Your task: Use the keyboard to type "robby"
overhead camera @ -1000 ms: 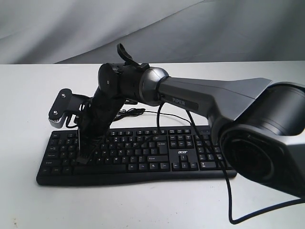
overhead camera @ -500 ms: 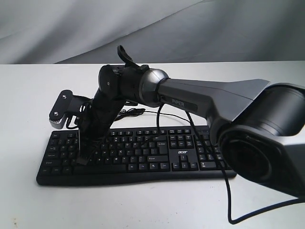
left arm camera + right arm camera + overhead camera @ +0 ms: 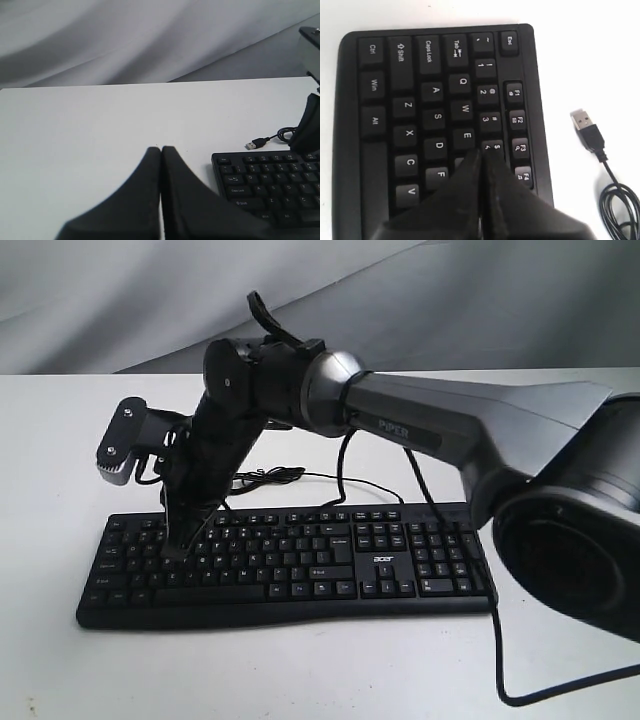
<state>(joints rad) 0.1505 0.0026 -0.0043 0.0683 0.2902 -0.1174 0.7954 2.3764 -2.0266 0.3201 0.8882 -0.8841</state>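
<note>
The black keyboard point(image 3: 300, 560) lies across the white table, its acer logo near the number pad. My right arm reaches across to the keyboard's left part. The right gripper point(image 3: 174, 552) is shut and empty, pointing down at the letter rows. In the right wrist view the keyboard point(image 3: 435, 90) fills the left two-thirds of the picture. There the right gripper point(image 3: 481, 153) covers the spot beside E, just under the 4 key; whether it touches a key I cannot tell. The left gripper point(image 3: 161, 150) is shut and empty over bare table beside the keyboard point(image 3: 270, 185). It does not show in the exterior view.
The keyboard's thin black cable point(image 3: 300, 475) loops on the table behind it. Its USB plug point(image 3: 582, 122) lies loose on the table near the function keys, and the USB plug point(image 3: 251, 145) also shows in the left wrist view. A grey cloth backdrop point(image 3: 450, 300) hangs behind the table.
The right arm has risen and its shut gripper tip has lifted from lower on the letter rows to a higher spot. The keyboard has stayed put.
</note>
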